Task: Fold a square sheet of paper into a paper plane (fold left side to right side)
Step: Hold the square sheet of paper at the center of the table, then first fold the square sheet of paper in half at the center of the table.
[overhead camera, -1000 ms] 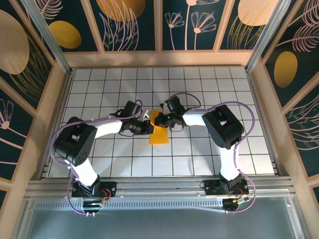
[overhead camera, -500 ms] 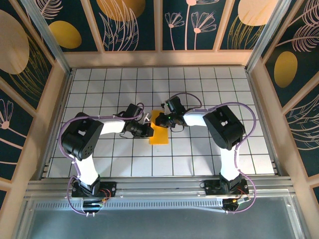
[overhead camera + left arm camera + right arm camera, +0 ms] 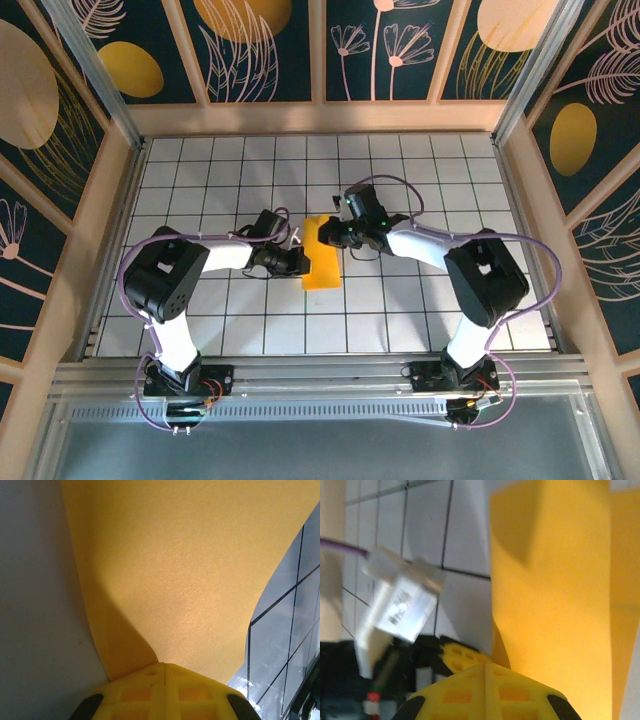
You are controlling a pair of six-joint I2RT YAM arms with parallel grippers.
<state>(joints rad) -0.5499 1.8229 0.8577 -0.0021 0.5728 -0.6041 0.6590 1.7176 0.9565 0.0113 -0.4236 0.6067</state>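
The sheet of paper [image 3: 322, 255] lies near the middle of the gridded table [image 3: 420, 300], between the two arms. It is already doubled into a narrow upright strip, with its top end cut at a slant. The left gripper [image 3: 298, 263] sits at the strip's left edge and the right gripper [image 3: 327, 238] at its upper part. The two are close together with the paper between them. Both pairs of fingers are closed tight, pad against pad. In the left wrist view the paper curves up and away from the closed tips and throws a shadow on the table, so that side seems lifted rather than flat. I cannot tell whether either gripper pinches an edge or only presses on the sheet. The right wrist view shows stacked layers with a fold line down the strip. The step in hand looks like one of the lengthwise folds, left side carried over to the right. The next move calls for one gripper to pin the strip while the other sweeps the raised flap across and presses along the crease, keeping the edges aligned so the thin paper does not slide or buckle.
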